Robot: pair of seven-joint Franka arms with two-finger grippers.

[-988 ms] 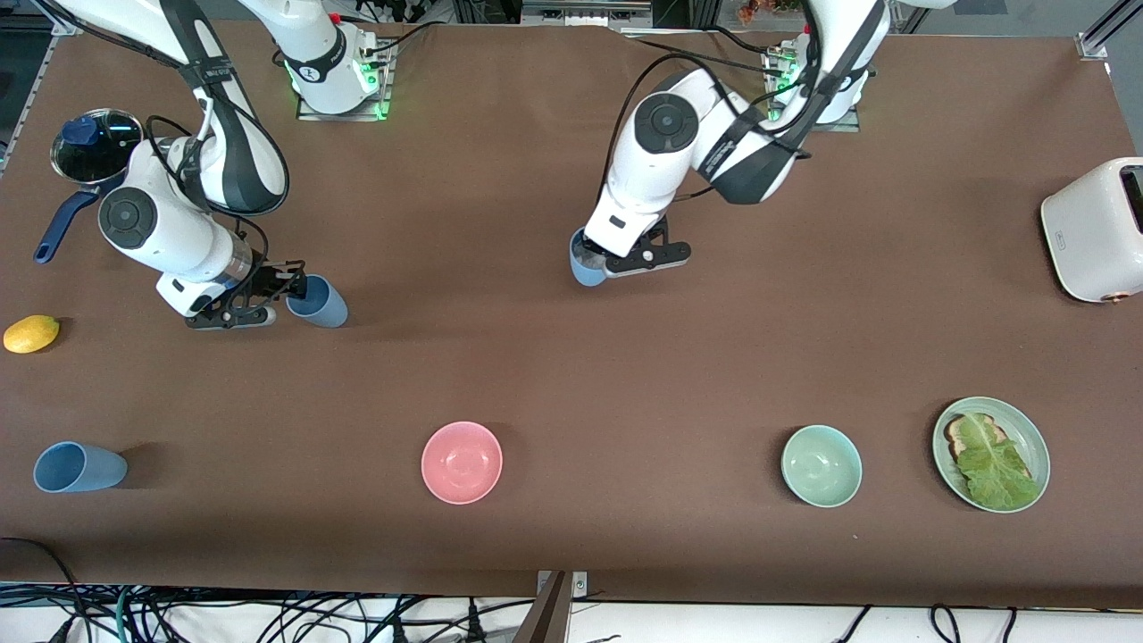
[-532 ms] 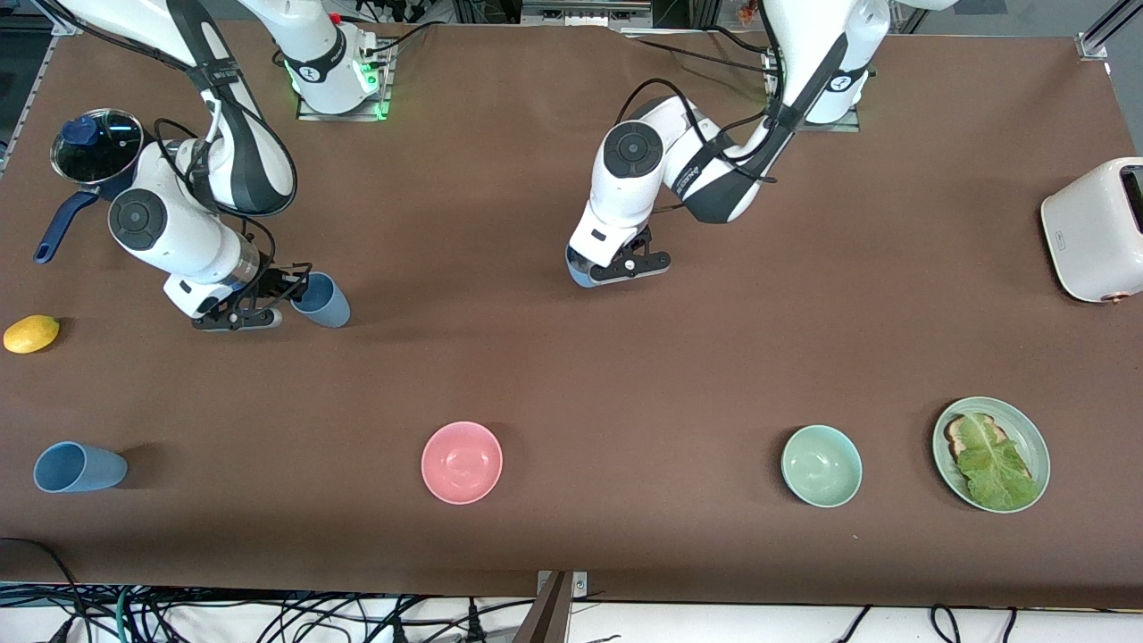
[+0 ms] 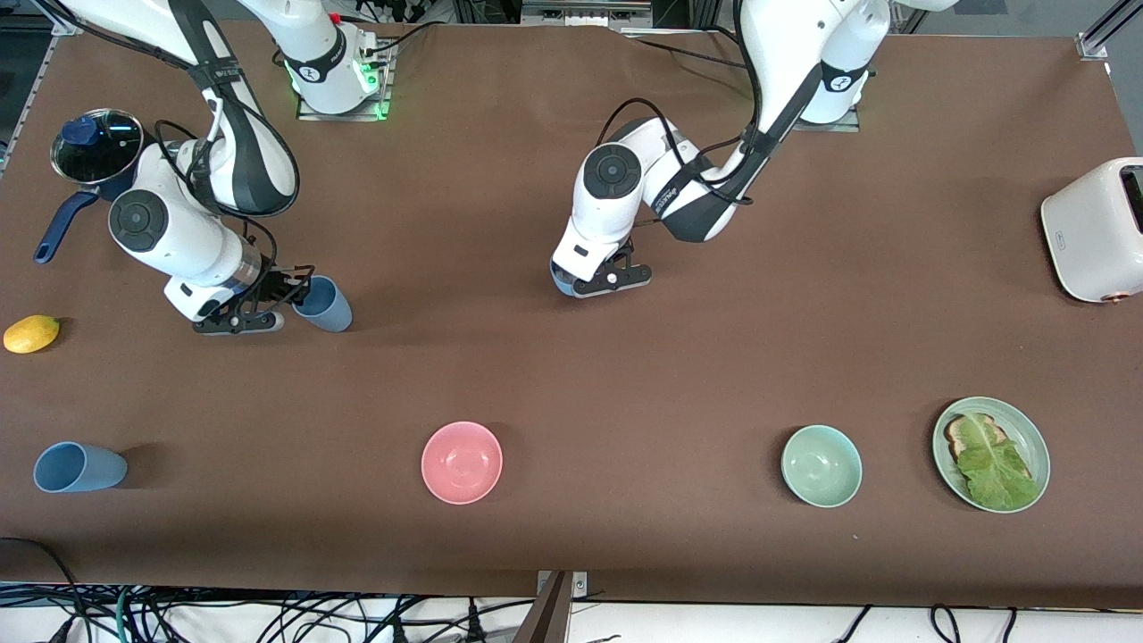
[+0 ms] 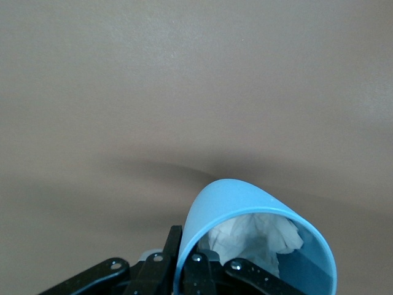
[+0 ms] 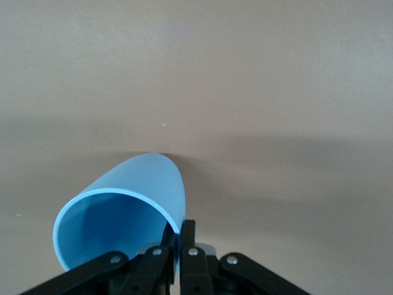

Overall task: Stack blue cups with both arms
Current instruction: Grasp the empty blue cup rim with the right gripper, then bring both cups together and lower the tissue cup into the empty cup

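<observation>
My right gripper is shut on the rim of a blue cup and holds it tilted, low over the table toward the right arm's end. In the right wrist view the gripper pinches the cup's wall. My left gripper is shut on the rim of a second blue cup, mostly hidden under the hand, over the table's middle. In the left wrist view the gripper pinches this cup, which has crumpled white paper inside. A third blue cup stands upright near the front edge.
A pink bowl, a green bowl and a green plate with toast and lettuce sit along the front. A white toaster stands at the left arm's end. A lemon and a navy lidded saucepan are at the right arm's end.
My left arm has carried its cup toward the right arm's end of the table and slightly nearer the front camera. My right gripper and its cup have barely shifted.
</observation>
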